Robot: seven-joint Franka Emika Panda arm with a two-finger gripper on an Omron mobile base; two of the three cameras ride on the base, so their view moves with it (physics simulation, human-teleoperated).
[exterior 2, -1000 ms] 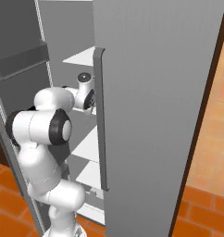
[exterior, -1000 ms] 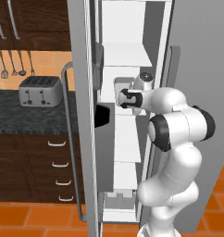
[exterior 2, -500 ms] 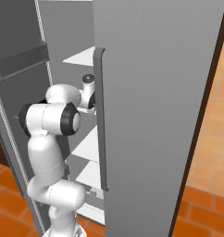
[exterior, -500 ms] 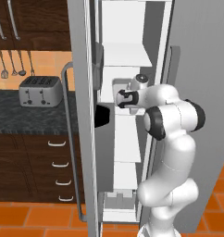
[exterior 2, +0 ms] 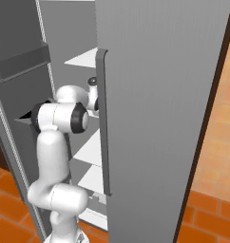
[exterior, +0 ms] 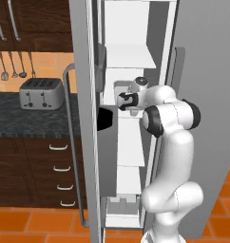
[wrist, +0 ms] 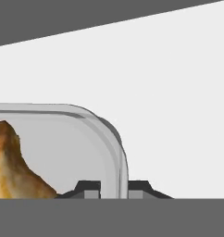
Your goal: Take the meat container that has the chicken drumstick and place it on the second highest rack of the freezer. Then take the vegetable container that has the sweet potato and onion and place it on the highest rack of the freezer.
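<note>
Meat container (wrist: 72, 152) is pinched by its rim in my gripper (wrist: 114, 187): in the hand view one dark fingertip sits inside the clear wall and the other just outside it, jaws nearly closed on that thin edge. The rounded corner of the tray is right by the fingers, and the tray runs off the left side of that view, so I can't tell you its long axis. The chicken drumstick (wrist: 12, 166) lies inside it at the lower left, a golden-brown lump cut off by the frame, so which way it points I can't say either.

From the left base view the hand is reaching into the freezer (exterior: 83, 71), in the narrow white interior, at about the level below the upper white shelf (exterior: 129, 57). The tray itself is hard to make out there behind the wrist. Whether it's already resting on a rack I can't tell; the hand view just has flat white surface beyond the rim.

Room is tight: the open door on the left with its dark bin (exterior: 106, 118), the grey wall on the right, shelves above and below. In the right base view the door edge and its long bar handle (exterior 2: 103, 123) cover most of the hand.

Compared to a second ago, the elbow has swung and the wrist has pushed a bit deeper into the compartment. Grip looks unchanged.
</note>
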